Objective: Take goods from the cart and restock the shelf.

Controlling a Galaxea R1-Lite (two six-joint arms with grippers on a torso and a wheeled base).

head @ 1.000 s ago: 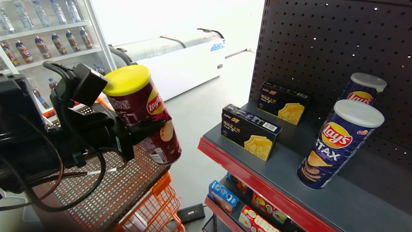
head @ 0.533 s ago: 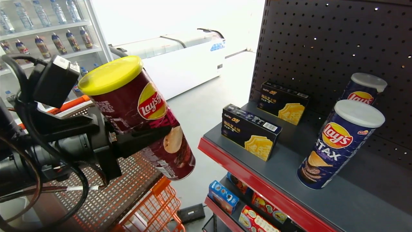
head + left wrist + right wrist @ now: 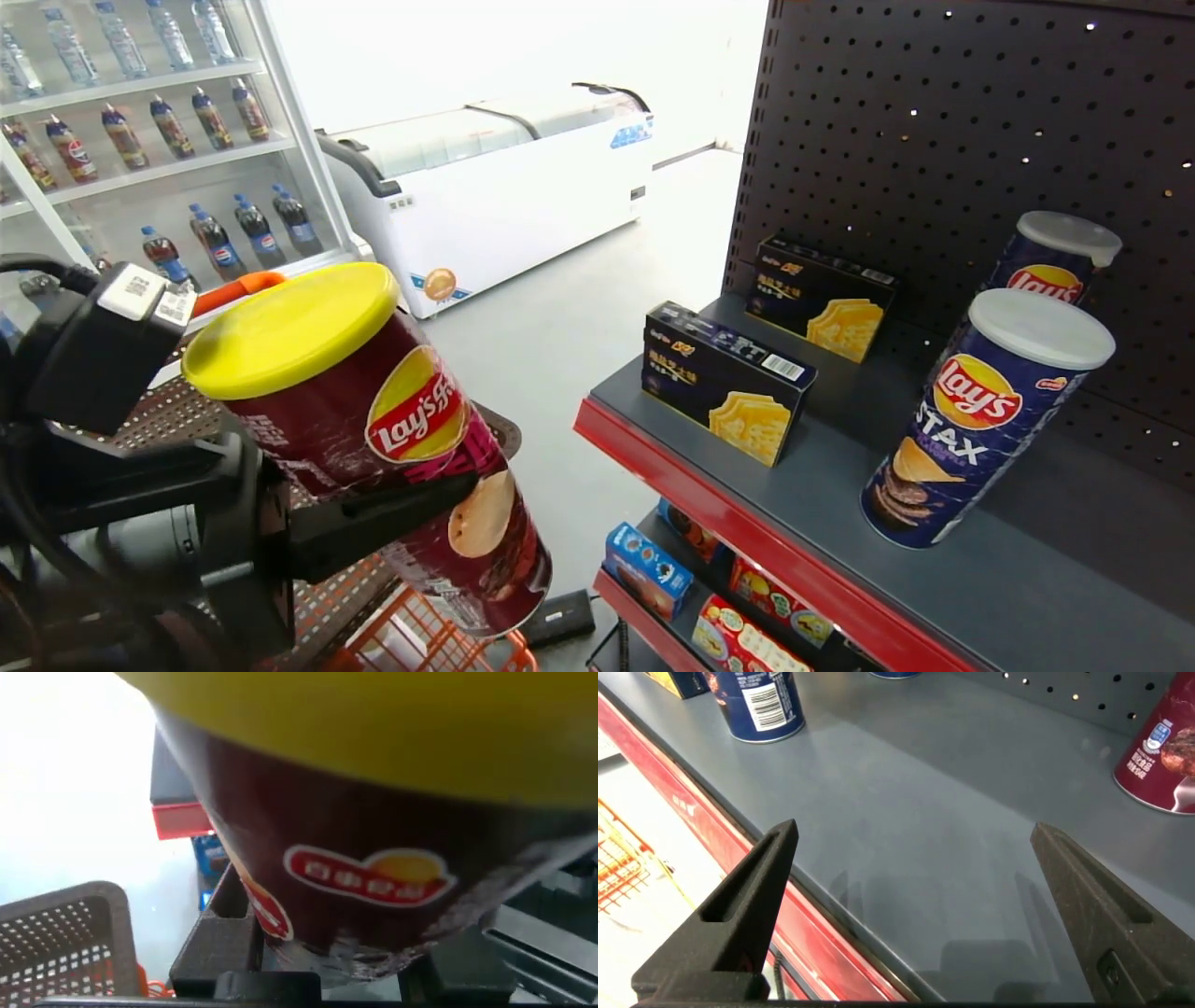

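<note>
A maroon chips can [image 3: 392,439] with a yellow lid hangs tilted at the left of the head view, over the orange cart [image 3: 439,635]. My left gripper [image 3: 401,485] is shut on its middle, and one black finger [image 3: 373,518] crosses its front. The left wrist view has the can [image 3: 374,840] close up between the fingers [image 3: 220,943]. The grey shelf [image 3: 822,485] with a red front edge lies to the right, apart from the can. My right gripper [image 3: 915,905] stands open above a bare stretch of shelf [image 3: 952,812], holding nothing.
On the shelf stand two blue chips cans [image 3: 980,420] [image 3: 1050,257] and two dark cracker boxes [image 3: 724,383] [image 3: 822,299], backed by a pegboard [image 3: 934,121]. Another maroon can [image 3: 1162,761] and a blue can base [image 3: 761,705] flank the right gripper. Lower shelves hold snack packs [image 3: 649,569].
My left arm has swung the can up, then down and nearer the camera, uncovering the drinks cooler and freezer behind. The shelf goods have not moved.
</note>
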